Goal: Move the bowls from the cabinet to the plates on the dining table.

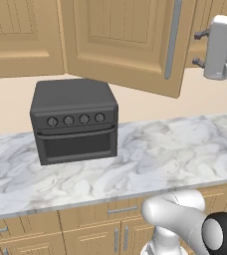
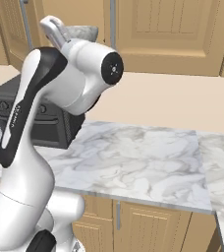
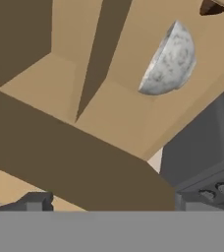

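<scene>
Marble-topped surface (image 1: 175, 149) runs under tan wall cabinets, kitchen wall behind. Gripper (image 3: 106, 202): jaws stand wide apart, nothing between them; dark finger tips (image 3: 35, 201) rise at the bottom of the hand view, one at left and one near centre-right. Hand raised high, at cabinet level, seen at the top right edge of the left base view. Hand view is rolled; it looks into the open cabinet (image 3: 109, 123), tan interior, shelf boards and a darker panel crossing the frame. Grey-white marbled bowl (image 3: 169, 60) sits on a shelf inside, well apart from the finger tips. Same bowl's rim peeks above the arm in the right base view. A sliver of dark brown object (image 3: 210, 7) at the top edge of the hand view; cannot tell what it is. Cabinet door (image 1: 130, 45) hangs open, long silver handle (image 1: 172, 40) on it. Black oven (image 1: 74, 121) stands on the surface below, four knobs across its front.
</scene>
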Tool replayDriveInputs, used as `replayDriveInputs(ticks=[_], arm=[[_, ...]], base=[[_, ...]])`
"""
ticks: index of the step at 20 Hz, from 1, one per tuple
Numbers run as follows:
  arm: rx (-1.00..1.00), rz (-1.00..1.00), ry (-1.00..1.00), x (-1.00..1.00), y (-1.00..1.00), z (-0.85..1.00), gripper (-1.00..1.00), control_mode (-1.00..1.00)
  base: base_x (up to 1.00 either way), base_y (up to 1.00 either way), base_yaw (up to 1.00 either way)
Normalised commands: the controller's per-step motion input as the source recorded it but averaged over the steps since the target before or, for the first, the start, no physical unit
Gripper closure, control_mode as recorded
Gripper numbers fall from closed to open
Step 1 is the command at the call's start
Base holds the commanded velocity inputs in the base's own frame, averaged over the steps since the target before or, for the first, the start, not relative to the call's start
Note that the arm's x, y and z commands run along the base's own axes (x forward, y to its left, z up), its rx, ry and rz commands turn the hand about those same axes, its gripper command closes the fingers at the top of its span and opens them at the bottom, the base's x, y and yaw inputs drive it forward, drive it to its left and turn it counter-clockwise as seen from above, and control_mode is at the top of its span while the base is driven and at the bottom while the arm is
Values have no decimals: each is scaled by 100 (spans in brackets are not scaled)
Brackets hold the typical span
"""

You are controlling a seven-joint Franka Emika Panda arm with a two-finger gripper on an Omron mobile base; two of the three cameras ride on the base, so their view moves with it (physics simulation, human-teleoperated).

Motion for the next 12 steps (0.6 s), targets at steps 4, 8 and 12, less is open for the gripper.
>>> replayDriveInputs(ticks=[4,8,12], arm=[[9,2,5,8,-6,1,-100,-100],[7,1,3,35,2,-9,-100,-100],[5,0,3,44,9,-19,-100,-100]], base=[[0,0,0],[0,0,0],[0,0,0]])
